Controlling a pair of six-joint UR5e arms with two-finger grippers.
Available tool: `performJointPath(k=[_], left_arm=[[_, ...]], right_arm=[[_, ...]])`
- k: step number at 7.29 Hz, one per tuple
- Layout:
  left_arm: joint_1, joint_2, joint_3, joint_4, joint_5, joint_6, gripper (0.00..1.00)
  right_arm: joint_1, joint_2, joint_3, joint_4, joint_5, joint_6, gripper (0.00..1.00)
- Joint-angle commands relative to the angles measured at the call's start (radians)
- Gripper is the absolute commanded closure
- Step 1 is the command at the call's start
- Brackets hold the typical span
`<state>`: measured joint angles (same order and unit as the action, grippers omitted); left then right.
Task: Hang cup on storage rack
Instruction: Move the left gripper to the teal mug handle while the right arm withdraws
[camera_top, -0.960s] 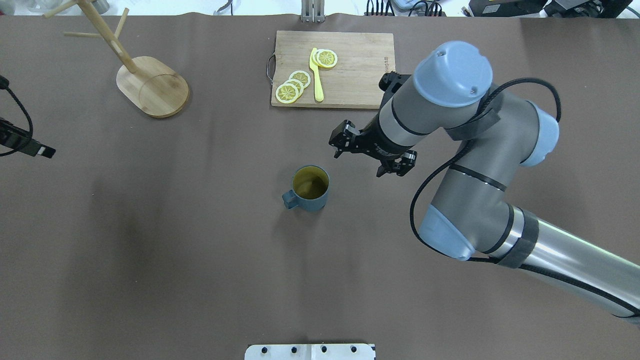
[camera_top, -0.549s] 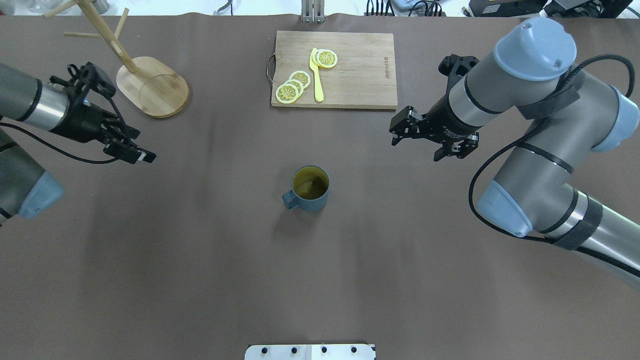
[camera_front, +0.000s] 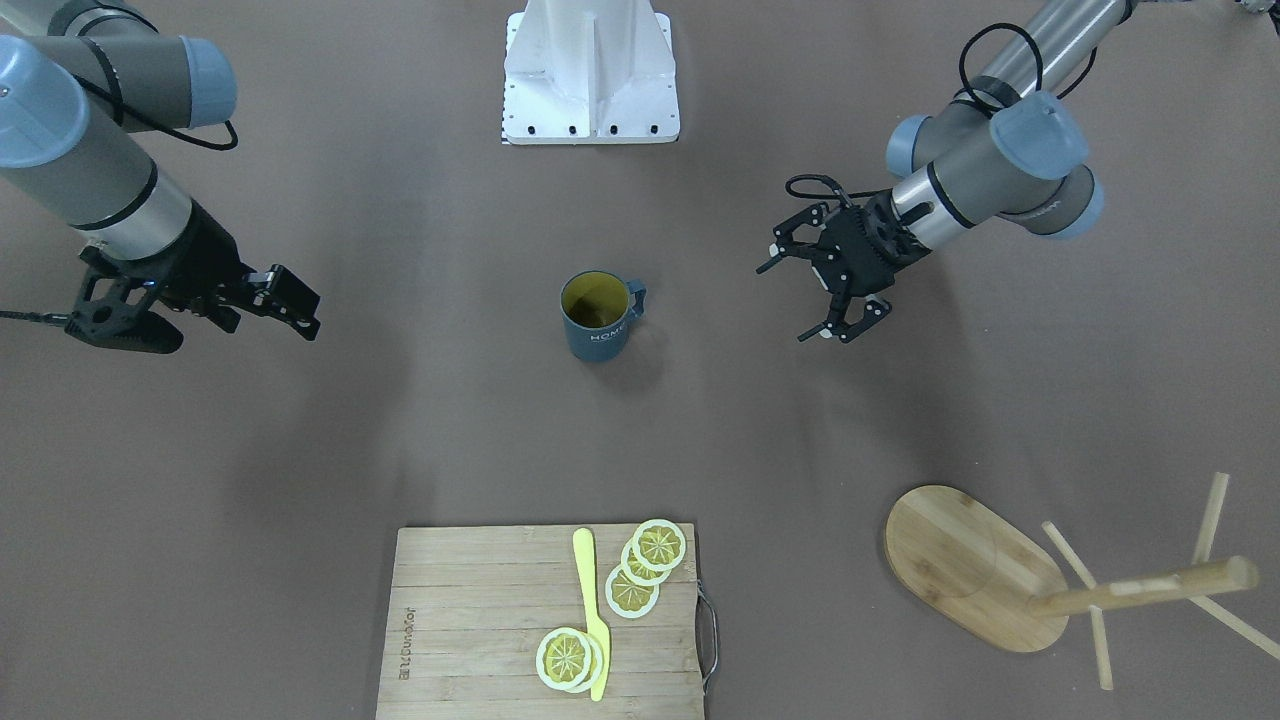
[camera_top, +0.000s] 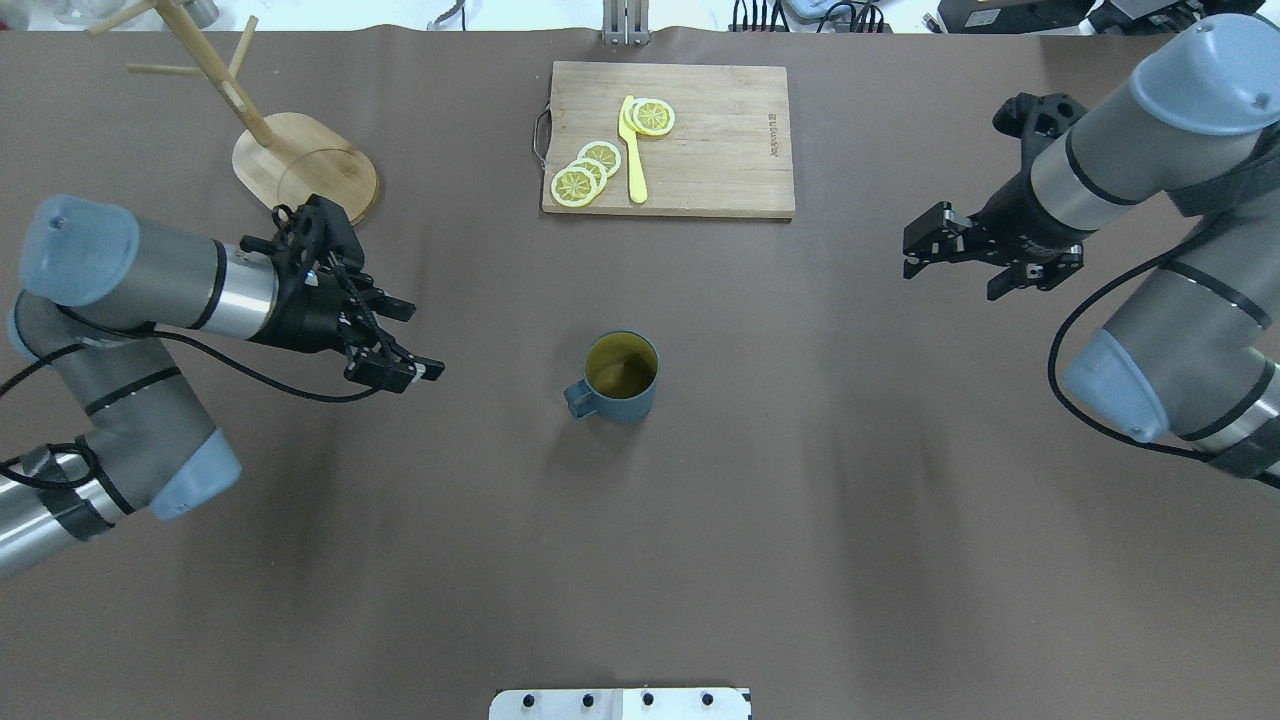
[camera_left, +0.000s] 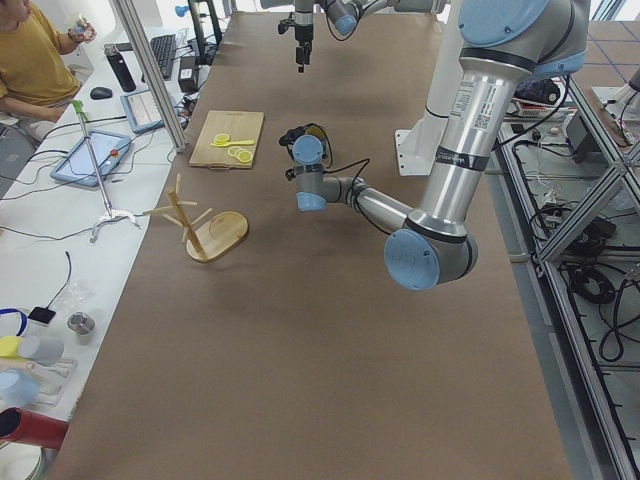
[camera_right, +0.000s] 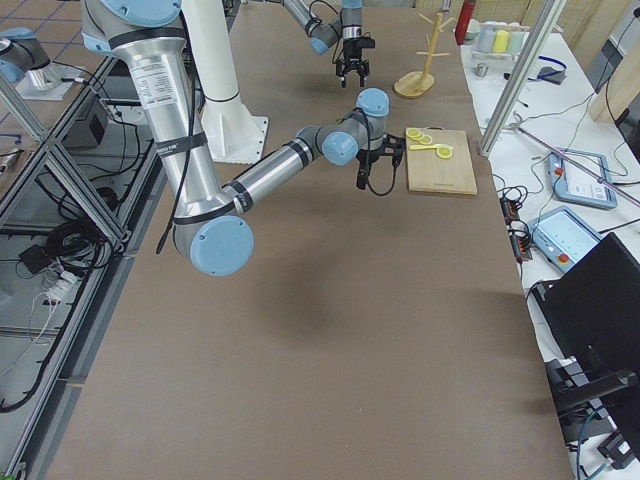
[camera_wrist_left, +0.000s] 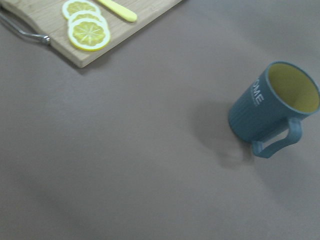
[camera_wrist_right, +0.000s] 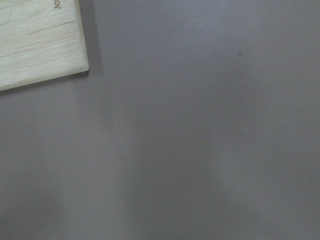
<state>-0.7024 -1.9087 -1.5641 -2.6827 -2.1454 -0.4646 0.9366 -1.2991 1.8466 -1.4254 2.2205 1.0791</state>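
Note:
The dark blue-grey cup (camera_top: 620, 378) stands upright mid-table, olive inside, its handle toward the robot's left; it also shows in the front view (camera_front: 598, 318) and the left wrist view (camera_wrist_left: 270, 107). The bamboo storage rack (camera_top: 305, 172) stands at the far left, nothing on its pegs (camera_front: 1140, 592). My left gripper (camera_top: 415, 338) is open and empty, to the left of the cup and apart from it (camera_front: 790, 300). My right gripper (camera_top: 952, 282) is open and empty, well off to the right of the cup (camera_front: 240, 325).
A bamboo cutting board (camera_top: 710, 160) with lemon slices (camera_top: 585, 170) and a yellow knife (camera_top: 632, 150) lies at the far middle. The robot's white base (camera_front: 590, 70) sits at the near edge. Brown table cloth covers the table.
My left arm has swung in from the left edge toward the cup. My right arm has pulled away from the cup to the right. The cup has not moved.

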Motion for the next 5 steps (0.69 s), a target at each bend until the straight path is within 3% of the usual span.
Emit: performJointPath(k=[1,2,4,5], left_arm=[[0.154,-0.061,-0.002,-0.075,0.222,-0.005,0.03],[0.164,-0.050,0.004,-0.150,0.228,-0.005,0.03],[0.169,-0.049,0.030,-0.183,0.266,0.003,0.03],[0.193,-0.047,0.070,-0.274,0.359,0.004,0.03]], right_arm=[[0.112,-0.113,-0.001,-0.004,0.002,-0.225,0.00],[0.157,-0.171,-0.001,0.000,0.005,-0.313,0.00],[0.231,-0.254,-0.003,-0.001,0.030,-0.477,0.00],[0.248,-0.273,0.003,0.000,0.051,-0.507,0.00]])
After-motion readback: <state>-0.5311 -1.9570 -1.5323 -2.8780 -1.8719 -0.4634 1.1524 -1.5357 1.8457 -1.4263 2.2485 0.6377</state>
